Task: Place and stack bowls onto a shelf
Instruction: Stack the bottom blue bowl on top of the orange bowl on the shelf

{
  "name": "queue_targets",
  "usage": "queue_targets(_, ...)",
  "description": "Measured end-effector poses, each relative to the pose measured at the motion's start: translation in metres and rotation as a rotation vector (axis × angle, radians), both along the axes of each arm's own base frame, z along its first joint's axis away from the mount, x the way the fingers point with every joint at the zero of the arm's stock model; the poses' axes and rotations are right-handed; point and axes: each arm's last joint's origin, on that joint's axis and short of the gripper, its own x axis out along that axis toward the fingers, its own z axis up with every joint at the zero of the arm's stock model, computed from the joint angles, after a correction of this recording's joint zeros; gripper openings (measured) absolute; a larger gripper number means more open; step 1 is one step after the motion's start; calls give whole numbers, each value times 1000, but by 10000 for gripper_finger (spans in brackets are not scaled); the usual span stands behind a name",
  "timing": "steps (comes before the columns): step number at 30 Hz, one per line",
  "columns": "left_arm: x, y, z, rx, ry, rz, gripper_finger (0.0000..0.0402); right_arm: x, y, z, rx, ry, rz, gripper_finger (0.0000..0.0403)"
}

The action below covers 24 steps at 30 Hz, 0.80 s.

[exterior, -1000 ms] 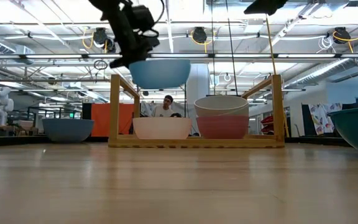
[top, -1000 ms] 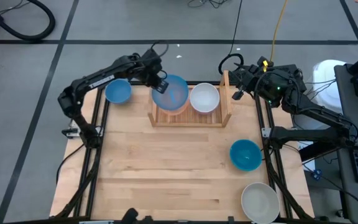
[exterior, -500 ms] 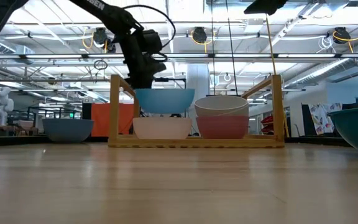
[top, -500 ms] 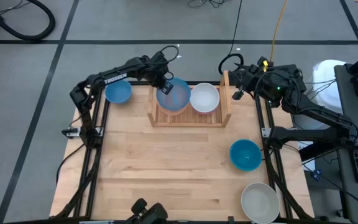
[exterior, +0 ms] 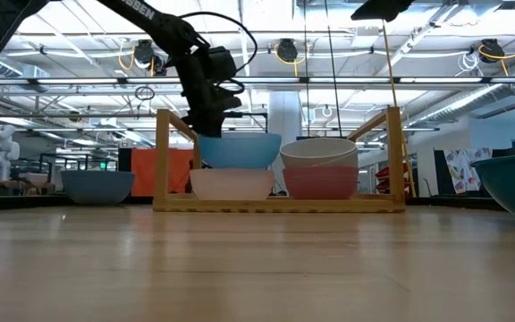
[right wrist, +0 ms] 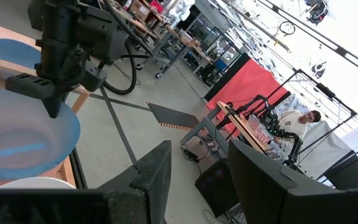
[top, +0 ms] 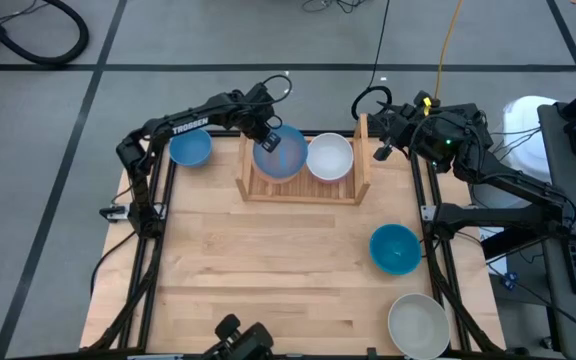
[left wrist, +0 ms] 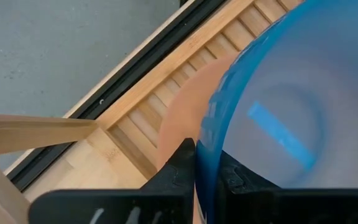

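Light wood forms the shelf [top: 302, 192], a low rack with two upright side boards standing at the far edge of the table [top: 268, 270]. The left gripper [top: 266, 138] reaches over the shelf's left half with its fingers [left wrist: 180, 167] closed on the rim of a translucent blue bowl [top: 280, 153]. In the low view this blue bowl [exterior: 238, 149] sits nested on a pale peach bowl [exterior: 232, 183] that rests on the shelf's base; the left wrist view shows the peach bowl [left wrist: 182, 118] directly beneath the blue rim and the shelf's slats [left wrist: 160, 93] beside it.

The shelf's right half carries a white bowl [top: 329, 158], which the low view shows stacked on a pink bowl [exterior: 321, 182].

Other bowls lie on the table off the shelf: a second blue bowl [top: 190, 148] just left of the shelf, a teal bowl [top: 395, 248] near the table's right edge, and a grey-white bowl [top: 418, 325] at the near right corner.

The right gripper [top: 380, 150] waits just beyond the shelf's right side board; the right wrist view shows its fingers [right wrist: 157, 171] apart with nothing between them.

A person [right wrist: 298, 121] sits in the room beyond the table.
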Motion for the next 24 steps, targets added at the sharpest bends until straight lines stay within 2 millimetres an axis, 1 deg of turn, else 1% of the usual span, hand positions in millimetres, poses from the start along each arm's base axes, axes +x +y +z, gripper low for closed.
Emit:
queue_targets(3, 1, -1, 0, 0, 0, -2, 30, 0, 0, 0, 0, 0, 0, 153)
queue_targets(6, 2, -3, 0, 1, 2, 2, 39, 0, 0, 0, 0, 0, 0, 153)
queue_targets(20, 1, -3, 0, -30, -19, 79, 46, 0, 0, 0, 0, 0, 0, 153)
queue_targets(24, -4, -5, 5, -56, -19, 99, 46, 0, 0, 0, 0, 0, 0, 153)
